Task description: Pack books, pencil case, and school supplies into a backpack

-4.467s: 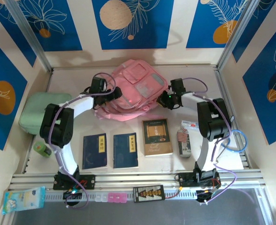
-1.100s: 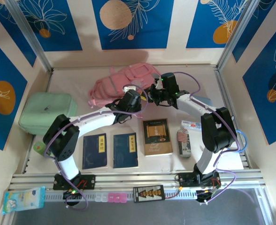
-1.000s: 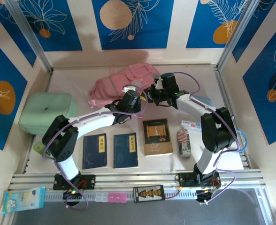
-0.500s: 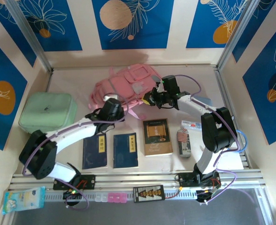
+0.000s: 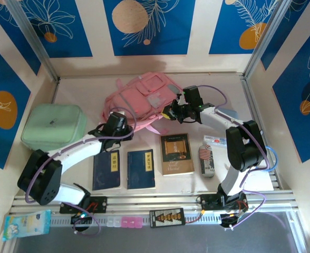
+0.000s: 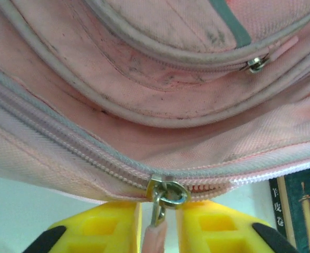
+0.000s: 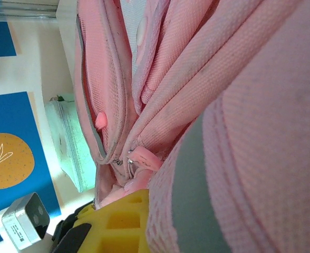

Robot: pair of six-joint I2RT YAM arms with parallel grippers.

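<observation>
left end effector (image 6: 159, 227) slightly parted around the zipper pull (image 6: 163, 196), right end effector (image 5: 172, 112) clamped on fabric of the backpack (image 5: 139, 97) at upper centre of the top view; pinch the pull squarely, then drag along the zipper track (image 6: 81, 153) against right's tension

Bright, even overhead light; the top view is sharp, shadows on the table (image 5: 76, 89) soft. In the right wrist view the nearest backpack (image 7: 260, 158) fabric blurs.

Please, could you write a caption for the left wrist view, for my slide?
Left pincer flanks the zipper pull of the pink backpack, its yellow fingers slightly apart.
</observation>
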